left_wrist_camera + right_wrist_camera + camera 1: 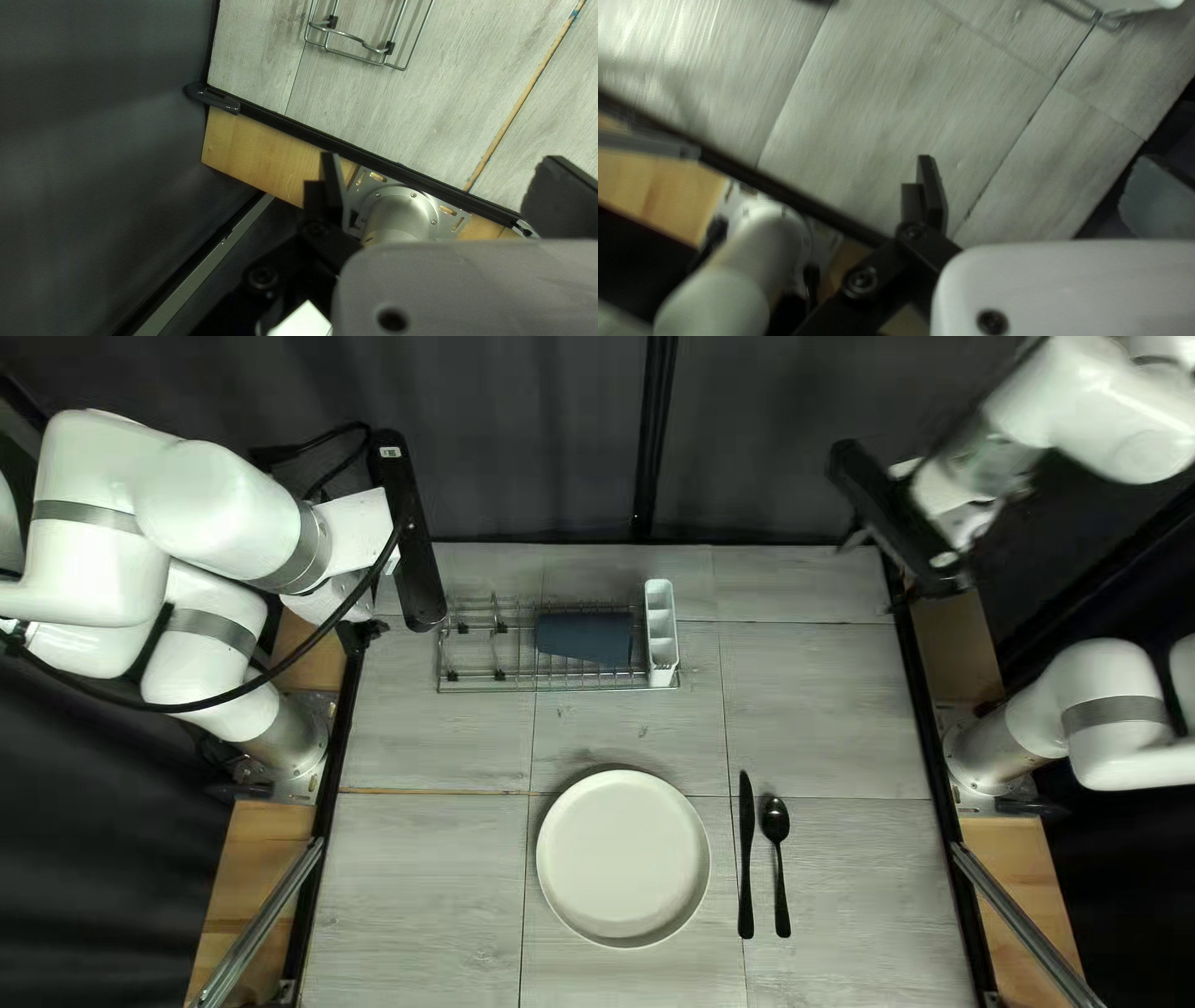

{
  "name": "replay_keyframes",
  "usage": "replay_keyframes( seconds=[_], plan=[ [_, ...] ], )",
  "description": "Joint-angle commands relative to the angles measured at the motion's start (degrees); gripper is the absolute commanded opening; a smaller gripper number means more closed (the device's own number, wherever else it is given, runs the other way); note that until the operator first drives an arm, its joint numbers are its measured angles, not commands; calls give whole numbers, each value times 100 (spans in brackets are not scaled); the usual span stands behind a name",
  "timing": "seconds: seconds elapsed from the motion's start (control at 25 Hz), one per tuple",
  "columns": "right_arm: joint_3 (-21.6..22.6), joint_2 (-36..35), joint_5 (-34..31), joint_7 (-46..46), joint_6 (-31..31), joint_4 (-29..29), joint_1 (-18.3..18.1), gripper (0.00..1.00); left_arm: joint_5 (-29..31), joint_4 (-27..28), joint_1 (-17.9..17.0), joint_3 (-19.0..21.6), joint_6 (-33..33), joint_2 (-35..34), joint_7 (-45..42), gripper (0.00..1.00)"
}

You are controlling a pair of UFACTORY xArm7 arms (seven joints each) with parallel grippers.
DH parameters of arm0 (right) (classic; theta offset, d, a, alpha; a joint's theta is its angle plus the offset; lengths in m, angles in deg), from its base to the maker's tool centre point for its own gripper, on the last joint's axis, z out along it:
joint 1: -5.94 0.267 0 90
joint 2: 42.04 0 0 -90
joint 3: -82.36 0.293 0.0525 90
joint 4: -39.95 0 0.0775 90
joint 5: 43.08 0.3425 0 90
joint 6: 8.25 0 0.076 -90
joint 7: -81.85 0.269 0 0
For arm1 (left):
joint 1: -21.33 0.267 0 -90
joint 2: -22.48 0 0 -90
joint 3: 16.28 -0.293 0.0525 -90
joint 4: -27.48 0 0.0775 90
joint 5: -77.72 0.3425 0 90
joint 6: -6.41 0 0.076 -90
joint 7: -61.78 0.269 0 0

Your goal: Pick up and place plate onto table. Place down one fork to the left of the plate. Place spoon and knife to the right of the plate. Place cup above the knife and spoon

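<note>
Looking down on a pale grey, wood-grain worktop, seams running across it, black edging down both sides. Dark curtain behind the far edge; light wooden boards outside the edging, each arm's base alongside. Round pale plate lying face up in the near half. Knife to its right in the top left view, long axis running from near edge to far, blade toward the far edge. Spoon just beside the knife, on the side away from the plate; nearly parallel, slightly slanted, bowl toward the far edge. Dark blue cup in the wire rack farther back, on its side, long axis running across the worktop, wider end toward the white caddy at the rack's right end. Left end effector raised near the worktop's left edge; in its wrist view, fingers spread wide, released, nothing between them, the rack's end visible ahead. Right end effector raised by the far right corner; in its wrist view, fingers also wide apart, released, touching nothing, bare worktop showing between and beyond them.
</note>
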State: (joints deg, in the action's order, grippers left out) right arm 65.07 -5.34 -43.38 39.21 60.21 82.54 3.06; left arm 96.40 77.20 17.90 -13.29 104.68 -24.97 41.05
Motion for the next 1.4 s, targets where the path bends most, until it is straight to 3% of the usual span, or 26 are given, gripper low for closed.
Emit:
replay_keyframes(
  seconds=[0.04, 0.28, 0.56, 1.0, 1.04, 1.12, 1.4],
  plan=[
    [227, -1023, 327, 613, -870, -12, 241, 100, 0, 0, 0, 0, 0, 1, 0, 100],
    [658, -2662, 290, 1409, -1360, 749, 574, 100, 0, 0, 0, 0, 0, 1, 0, 100],
    [717, -3917, 67, 1918, -1506, 1632, 619, 100, 0, 0, 0, 0, 0, 1, 0, 100],
    [694, -4413, 79, 2161, -1566, 2008, 621, 100, 0, 0, 0, 0, 0, 1, 0, 100],
    [695, -4432, 34, 2242, -1546, 2025, 639, 88, 0, 0, 0, 0, 0, 1, 0, 100],
    [697, -4441, -7, 2341, -1541, 2029, 661, 0, 0, 0, 0, 0, 0, 1, 0, 100],
    [688, -4495, -467, 3300, -1281, 2176, 846, 0, 0, 0, 0, 0, 0, 1, 0, 100]
  ],
)
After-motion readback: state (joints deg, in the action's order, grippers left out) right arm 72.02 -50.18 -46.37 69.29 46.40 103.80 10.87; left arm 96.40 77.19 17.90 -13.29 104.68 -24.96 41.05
